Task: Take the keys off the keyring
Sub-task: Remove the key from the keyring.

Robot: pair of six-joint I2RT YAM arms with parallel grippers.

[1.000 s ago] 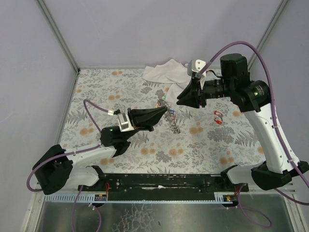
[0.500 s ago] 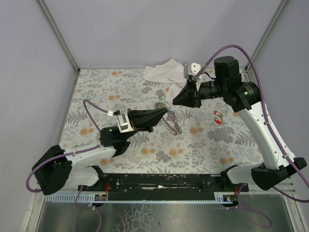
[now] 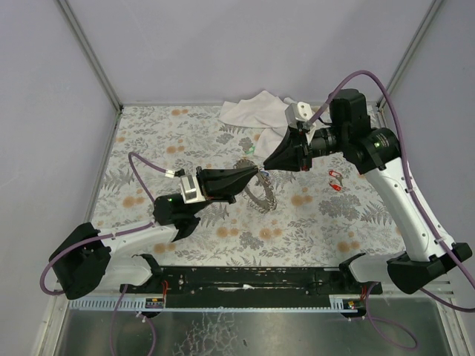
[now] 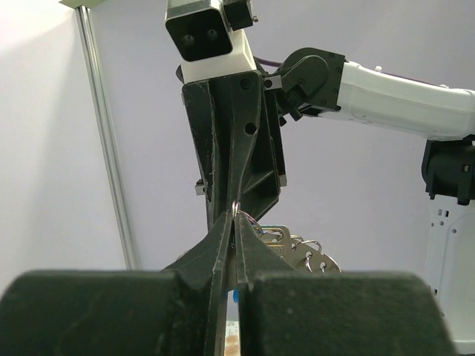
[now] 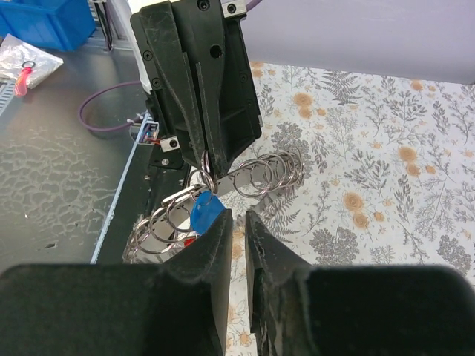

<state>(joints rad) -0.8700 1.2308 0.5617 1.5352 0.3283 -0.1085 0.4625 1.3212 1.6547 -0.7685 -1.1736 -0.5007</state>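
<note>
Left gripper [image 4: 234, 221] jaws clench a ring of the keyring [image 5: 260, 174], held above the bench [image 3: 185, 133]. Right gripper [image 5: 239, 216] jaws, barely parted, crowd in tip-to-tip beside a blue key [image 5: 205, 211]; grasp unclear. Red keys [image 3: 335, 180] lie right, white cloth [image 3: 252, 110] behind.

keyring [image 3: 260, 198] between left hand [image 3: 257, 173] and right hand [image 3: 266, 167], cloth [image 3: 251, 110] behind, keys [image 3: 335, 180] to the right

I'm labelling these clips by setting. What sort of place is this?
Probably a robot lab work cell, not a home: plain pale panels on metal posts enclose a floral-covered table, with the left arm and right arm bolted at its near edge.
</note>
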